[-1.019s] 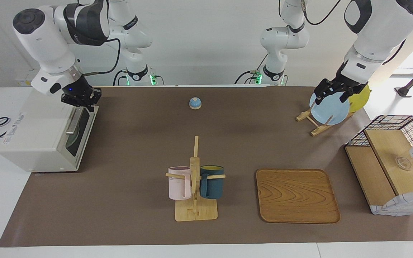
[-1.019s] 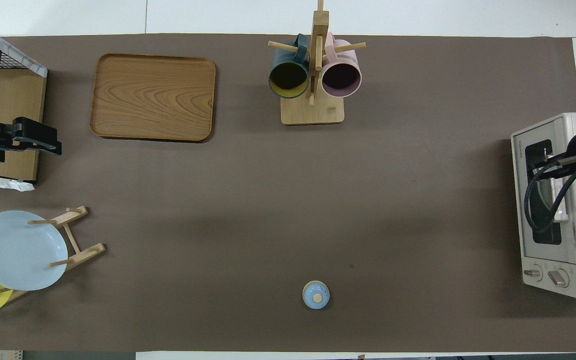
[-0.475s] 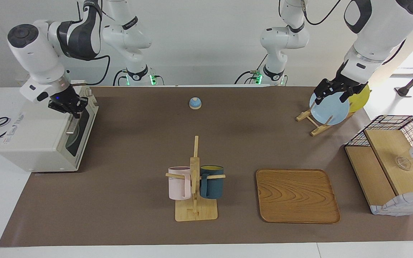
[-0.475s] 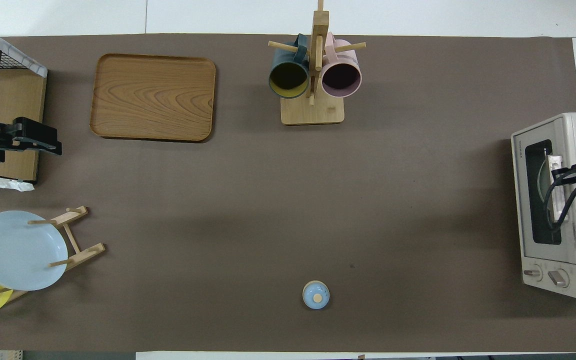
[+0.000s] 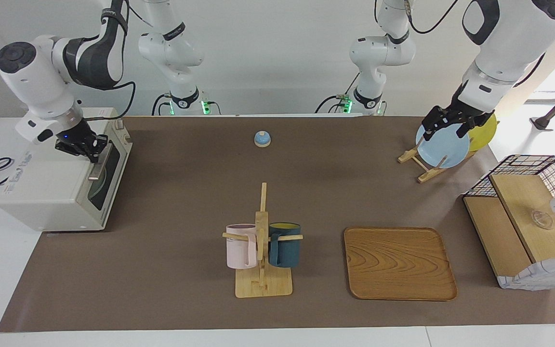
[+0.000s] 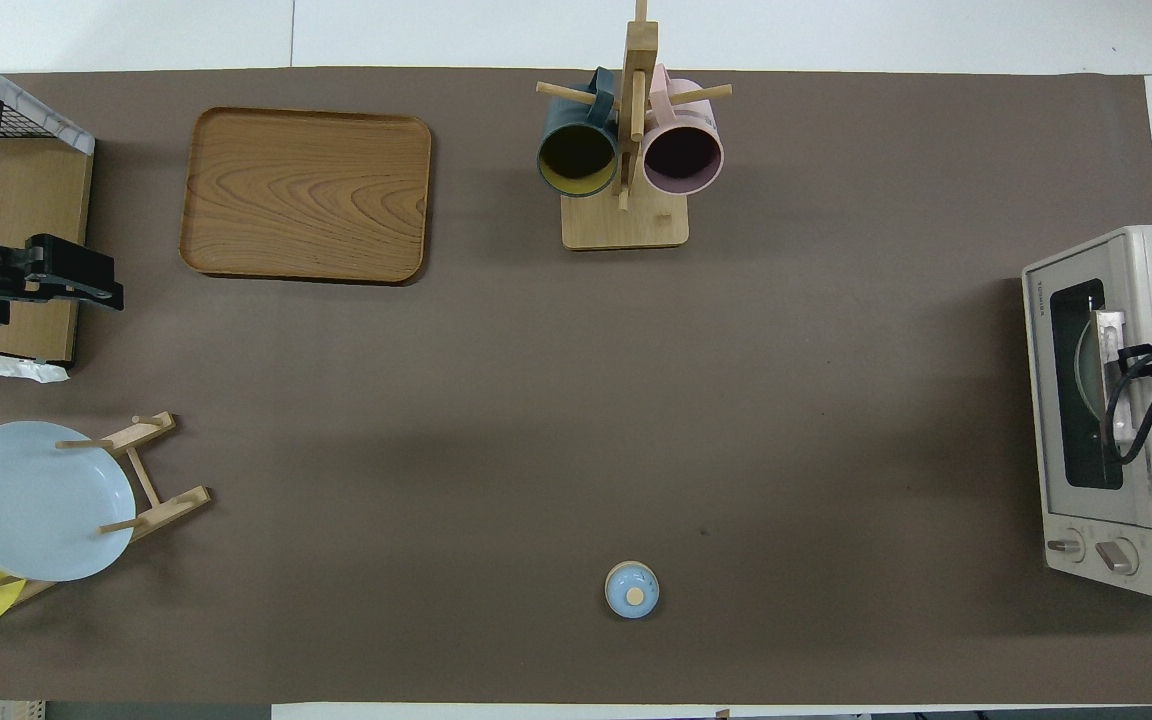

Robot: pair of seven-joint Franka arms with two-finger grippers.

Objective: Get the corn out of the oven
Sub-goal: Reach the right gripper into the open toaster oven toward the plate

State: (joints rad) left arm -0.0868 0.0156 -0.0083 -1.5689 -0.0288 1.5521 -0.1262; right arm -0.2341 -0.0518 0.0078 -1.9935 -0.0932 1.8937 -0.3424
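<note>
Right gripper (image 5: 81,145) at oven (image 5: 60,180) door handle (image 5: 98,164), grip state unclear; door shut, corn unseen; left gripper (image 5: 443,126) waits, state unclear

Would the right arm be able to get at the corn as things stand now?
Probably not yet. The oven door is shut, and no corn shows through its dark glass. The right gripper is over the oven's top edge by the silver handle, so the door must open first. The left gripper waits near the wooden crate.

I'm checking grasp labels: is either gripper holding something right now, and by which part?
Cannot be told. The right gripper is at the oven's handle, its door shut; the left gripper waits near the wooden crate.
</note>
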